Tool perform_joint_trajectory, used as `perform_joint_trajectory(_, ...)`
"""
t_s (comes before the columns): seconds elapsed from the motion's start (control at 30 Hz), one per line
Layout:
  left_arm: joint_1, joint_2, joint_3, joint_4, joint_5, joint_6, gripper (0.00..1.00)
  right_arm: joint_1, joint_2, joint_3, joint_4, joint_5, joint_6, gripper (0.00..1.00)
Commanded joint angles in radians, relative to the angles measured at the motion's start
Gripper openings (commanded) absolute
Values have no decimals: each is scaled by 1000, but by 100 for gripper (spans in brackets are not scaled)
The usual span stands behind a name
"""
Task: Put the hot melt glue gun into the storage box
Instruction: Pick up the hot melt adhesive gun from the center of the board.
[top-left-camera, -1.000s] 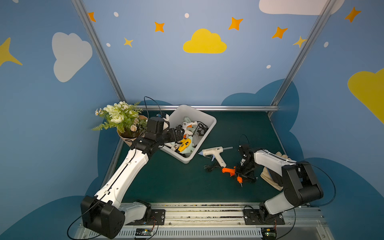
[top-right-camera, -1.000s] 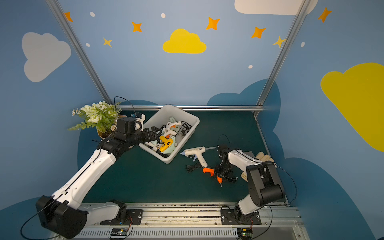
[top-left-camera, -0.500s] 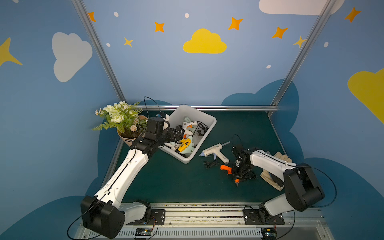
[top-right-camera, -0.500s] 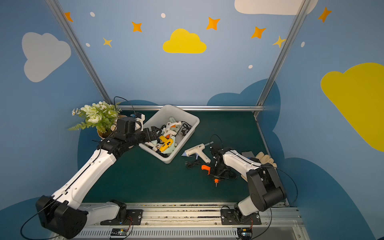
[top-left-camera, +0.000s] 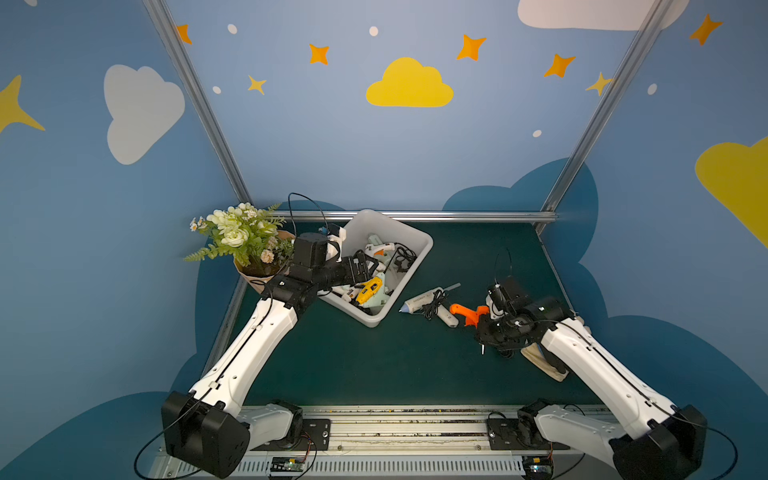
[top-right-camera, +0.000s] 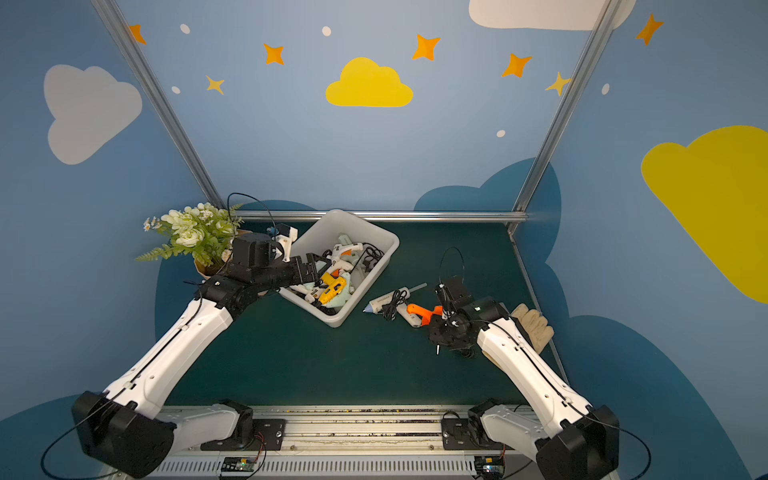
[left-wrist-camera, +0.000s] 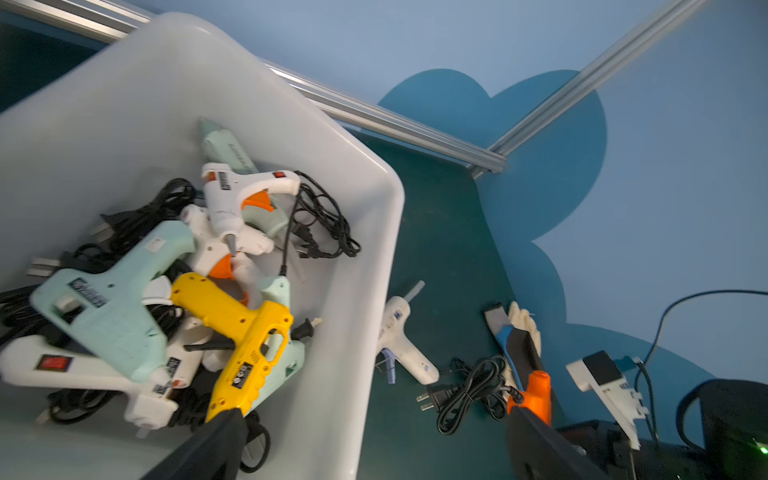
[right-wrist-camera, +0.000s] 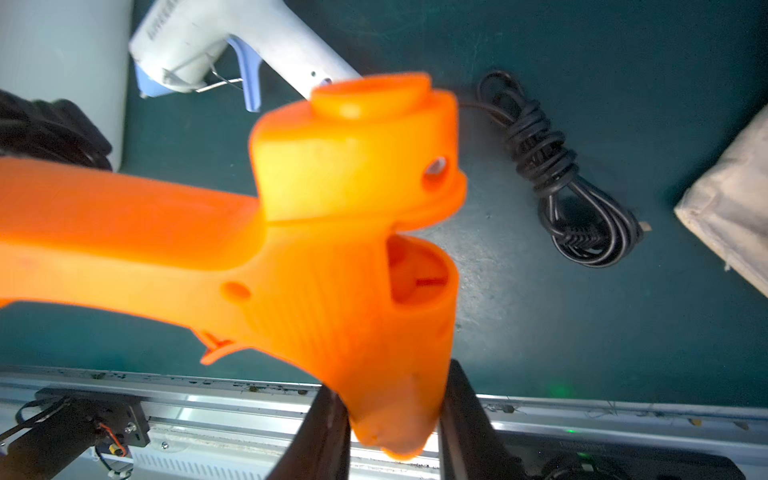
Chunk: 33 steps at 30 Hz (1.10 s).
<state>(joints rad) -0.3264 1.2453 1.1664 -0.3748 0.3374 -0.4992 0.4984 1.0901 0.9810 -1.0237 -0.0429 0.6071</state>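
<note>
We see the right gripper (right-wrist-camera: 395, 415) clamped shut on the orange hot melt glue gun (right-wrist-camera: 332, 249), pinching one end of its ribbed, matte plastic body so the handle juts sideways over the dark green mat (top-left-camera: 374, 365). It is just beside a white glue gun (top-left-camera: 422, 300) and a bundled black cord (right-wrist-camera: 573, 208), and well apart from the storage box (top-left-camera: 386, 230). The left gripper (top-left-camera: 368, 266) hangs wide open and empty over that smooth white tub, which is heaped with other glue guns (left-wrist-camera: 232, 324), so the carry probably falls to the right arm.

Orange glue gun (top-left-camera: 465, 312), held by one end of its body, is right of the gun-filled white storage box (top-left-camera: 376, 226).
</note>
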Motion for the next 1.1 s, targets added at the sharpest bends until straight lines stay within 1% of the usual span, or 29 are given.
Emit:
perform_joint_trajectory(0.0, -43, 20, 4, 43, 153, 26, 100, 4, -63, 24, 66, 23, 16, 0)
perform_joint_trajectory(0.17, -136, 56, -7, 77, 192, -3, 95, 4, -142, 13, 181, 41, 64, 0)
perform_joint_trajectory(0.23, -185, 66, -23, 128, 201, -34, 92, 3, -170, 6, 226, 45, 80, 0)
perform_joint_trajectory(0.37, -287, 84, -54, 274, 205, -86, 90, 4, -201, 8, 266, 63, 108, 0)
perform_joint_trajectory(0.43, -335, 93, -70, 365, 190, -112, 84, 5, -214, 8, 276, 69, 128, 0)
perform_joint_trajectory(0.5, -386, 101, -89, 464, 161, -137, 72, 5, -223, 4, 289, 71, 138, 0)
perform_joint_trajectory(0.6, -453, 121, -96, 574, 125, -147, 60, 5, -229, -2, 295, 74, 152, 0)
perform_joint_trajectory(0.7, -503, 148, -90, 645, 81, -144, 58, 7, -228, -10, 309, 63, 162, 0)
perform_joint_trajectory(0.8, -527, 179, -77, 685, 37, -135, 59, 9, -222, -18, 322, 49, 175, 0)
perform_joint_trajectory(0.9, -534, 218, -52, 687, -2, -134, 59, 15, -217, -21, 333, 43, 179, 0)
perform_joint_trajectory(1.07, -534, 293, 6, 695, -31, -122, 60, 25, -214, -27, 341, 43, 187, 0)
